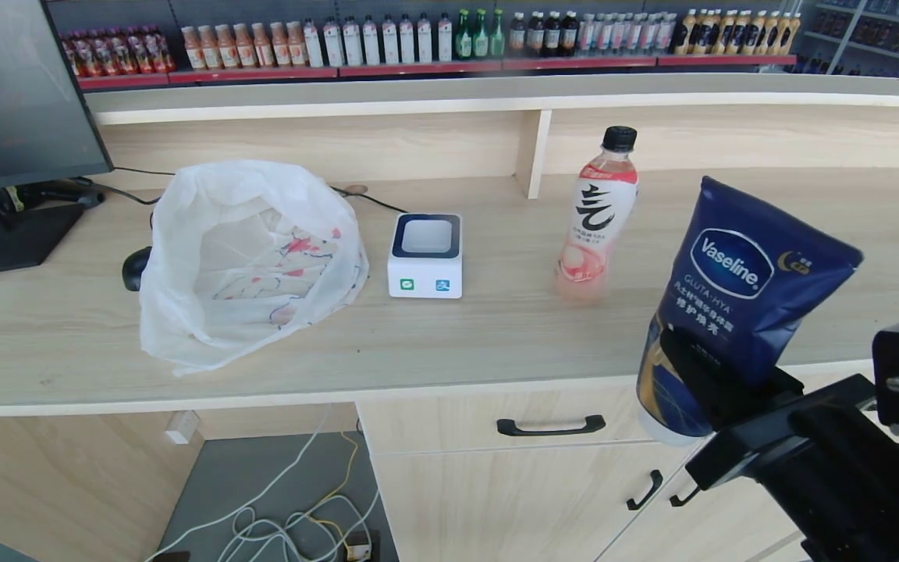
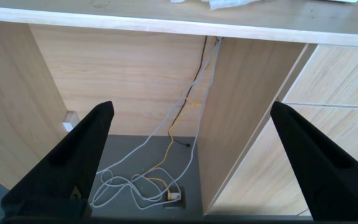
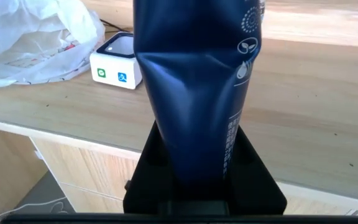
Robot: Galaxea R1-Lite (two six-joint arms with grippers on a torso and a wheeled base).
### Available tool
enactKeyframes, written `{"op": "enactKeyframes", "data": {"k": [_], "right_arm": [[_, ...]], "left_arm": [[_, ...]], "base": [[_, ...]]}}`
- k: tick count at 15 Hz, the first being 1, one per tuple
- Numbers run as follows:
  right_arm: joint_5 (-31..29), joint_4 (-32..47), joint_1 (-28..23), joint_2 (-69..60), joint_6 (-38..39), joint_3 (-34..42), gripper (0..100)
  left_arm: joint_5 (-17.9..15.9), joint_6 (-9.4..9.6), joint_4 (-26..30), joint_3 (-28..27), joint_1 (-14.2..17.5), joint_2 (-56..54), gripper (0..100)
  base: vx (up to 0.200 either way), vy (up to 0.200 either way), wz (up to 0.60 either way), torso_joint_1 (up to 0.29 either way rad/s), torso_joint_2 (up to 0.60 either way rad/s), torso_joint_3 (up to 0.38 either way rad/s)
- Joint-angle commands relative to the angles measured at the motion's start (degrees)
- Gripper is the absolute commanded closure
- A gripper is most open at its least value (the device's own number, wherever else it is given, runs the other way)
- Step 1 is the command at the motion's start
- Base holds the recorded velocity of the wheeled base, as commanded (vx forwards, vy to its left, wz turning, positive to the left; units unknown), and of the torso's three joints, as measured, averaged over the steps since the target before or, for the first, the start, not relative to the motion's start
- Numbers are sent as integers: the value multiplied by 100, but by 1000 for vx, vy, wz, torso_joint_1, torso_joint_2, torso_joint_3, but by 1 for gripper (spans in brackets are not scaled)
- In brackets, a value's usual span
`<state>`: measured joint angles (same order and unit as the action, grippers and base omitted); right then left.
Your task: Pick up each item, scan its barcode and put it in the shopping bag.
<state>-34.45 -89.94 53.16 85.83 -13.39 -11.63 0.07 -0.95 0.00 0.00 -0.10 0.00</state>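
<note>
- tube (image 1: 746,289), dark blue, held in the air at the robot's right, over the front edge of the desk (image 1: 496,336), not touching it
- right pincer (image 1: 719,382) clamped on the tube's lower part, just above the cap end; the wrist view shows the tube (image 3: 194,93) rising out from between the black jaws of the right pincer (image 3: 197,177)
- long axis near upright, leaning: flat crimped end up and tipped toward the robot's right, cap end down and toward the left
- printed front faces the head camera; no barcode visible, probably on the far side
- step in hand, as I judge it: carry the tube to the scanner (image 1: 424,255), also seen at (image 3: 118,62)
- to do it well: the scanner window faces up, so lay the tube flatter and roll the wrist until the hidden side looks down at the window; hold it just above, steady, without touching
- bottle (image 1: 599,215) stands upright between tube and scanner; pass above or in front of it, it looks easy to knock over
- grip is low on a soft tube, so the top may sag when tilted; move slowly
- bag (image 1: 246,257), white plastic, mouth open, just beside the scanner on the robot's left; drop point after the scan
- left pincer (image 2: 191,106) with jaws wide apart, holding nothing, low in front of the desk, facing the cables (image 2: 142,180) on the floor
</note>
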Motion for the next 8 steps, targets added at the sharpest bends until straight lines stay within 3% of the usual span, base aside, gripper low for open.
{"op": "enactKeyframes", "data": {"k": [1, 8], "right_arm": [[0, -6, 10, -146, -15, 47, 100], [0, -6, 150, -357, -191, 231, 100]], "left_arm": [[1, -2, 0, 0, 1, 0, 0], [1, -2, 0, 0, 1, 0, 0]], "base": [[0, 0, 0, 0, 0, 0], [0, 0, 0, 0, 0, 0]]}}
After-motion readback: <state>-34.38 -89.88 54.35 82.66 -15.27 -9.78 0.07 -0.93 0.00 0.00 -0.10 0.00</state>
